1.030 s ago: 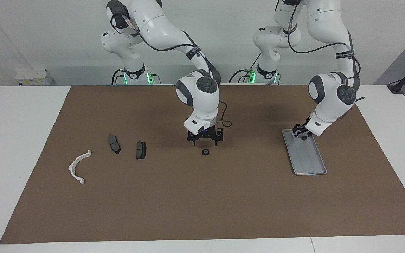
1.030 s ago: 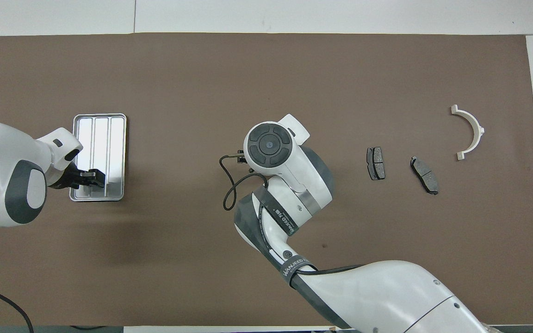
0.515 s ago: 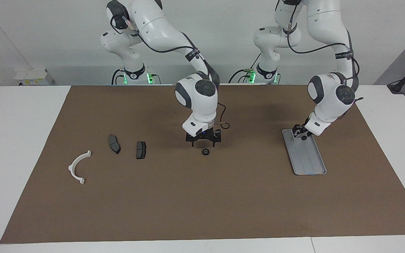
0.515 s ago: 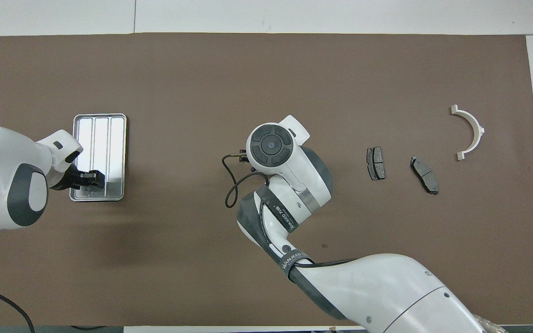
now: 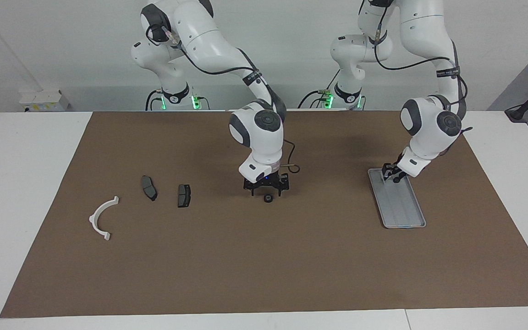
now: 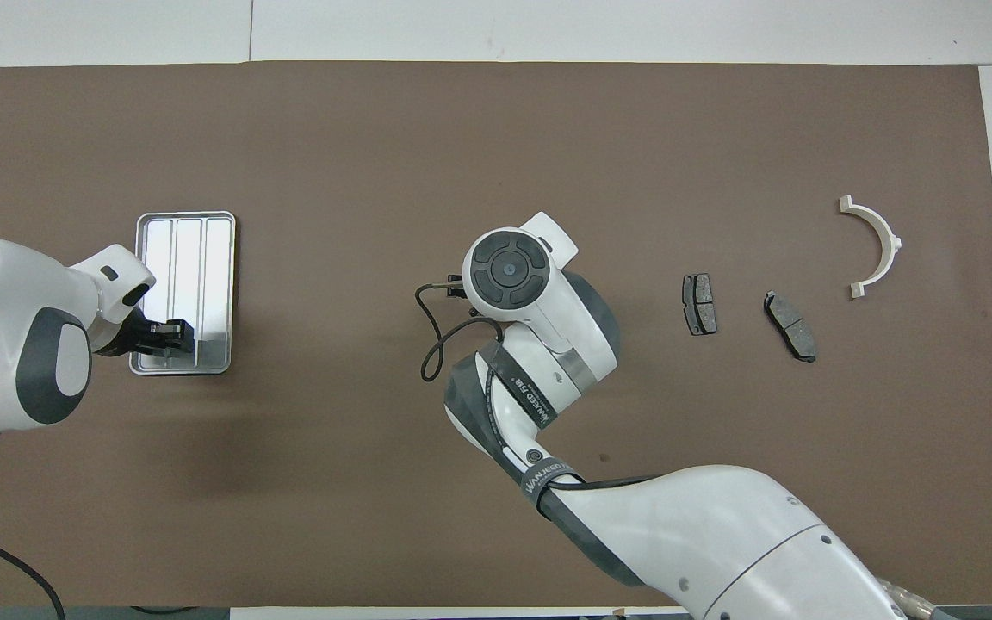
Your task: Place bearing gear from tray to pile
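The bearing gear, a small dark ring, lies on the brown mat near the table's middle, off the tray. My right gripper hangs open just over it, fingers spread to either side. In the overhead view the right wrist hides the gear. The silver-grey ridged tray lies toward the left arm's end. My left gripper waits over the tray's end nearer the robots. The pile lies toward the right arm's end: a white half-ring bracket and two dark plates.
A brown mat covers most of the white table. A thin black cable loops from the right wrist. The two dark plates also show in the overhead view.
My right gripper has come down closer to the bearing gear. The left arm has barely shifted. The gear, tray and pile have not moved.
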`<action>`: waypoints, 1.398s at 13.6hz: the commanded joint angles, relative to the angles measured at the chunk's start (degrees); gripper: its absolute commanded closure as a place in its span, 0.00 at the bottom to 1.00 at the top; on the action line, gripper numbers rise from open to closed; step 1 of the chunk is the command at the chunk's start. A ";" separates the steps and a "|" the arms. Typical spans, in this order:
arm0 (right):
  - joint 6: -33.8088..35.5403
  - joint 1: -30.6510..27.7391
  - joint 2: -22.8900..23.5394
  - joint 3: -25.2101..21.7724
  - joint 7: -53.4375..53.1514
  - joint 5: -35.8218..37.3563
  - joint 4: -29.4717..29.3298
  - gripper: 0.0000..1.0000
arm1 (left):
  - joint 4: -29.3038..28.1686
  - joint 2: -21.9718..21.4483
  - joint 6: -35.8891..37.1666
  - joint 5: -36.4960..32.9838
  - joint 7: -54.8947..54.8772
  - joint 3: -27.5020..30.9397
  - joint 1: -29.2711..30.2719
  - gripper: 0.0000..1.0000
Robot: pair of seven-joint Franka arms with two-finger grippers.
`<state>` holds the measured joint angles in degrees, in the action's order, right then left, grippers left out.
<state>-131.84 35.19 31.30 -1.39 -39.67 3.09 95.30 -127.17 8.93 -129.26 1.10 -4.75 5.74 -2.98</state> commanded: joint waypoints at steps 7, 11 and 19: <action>-1.49 -0.12 0.96 0.52 1.09 -0.10 -0.03 0.00 | -1.94 -1.55 -1.52 -1.01 -0.70 -0.55 1.05 0.85; -1.49 0.41 0.87 0.52 1.17 -0.10 0.94 0.00 | -1.16 -1.28 -1.08 -0.92 -0.27 -0.55 1.05 0.99; -1.49 0.41 0.69 0.52 0.91 -0.10 1.73 0.56 | 6.75 -0.32 3.22 -0.75 8.87 -0.99 -1.58 0.99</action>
<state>-131.97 35.88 32.20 -1.11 -39.58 3.09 96.16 -122.30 8.58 -128.22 1.09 0.55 4.73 -2.90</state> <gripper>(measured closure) 0.233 0.775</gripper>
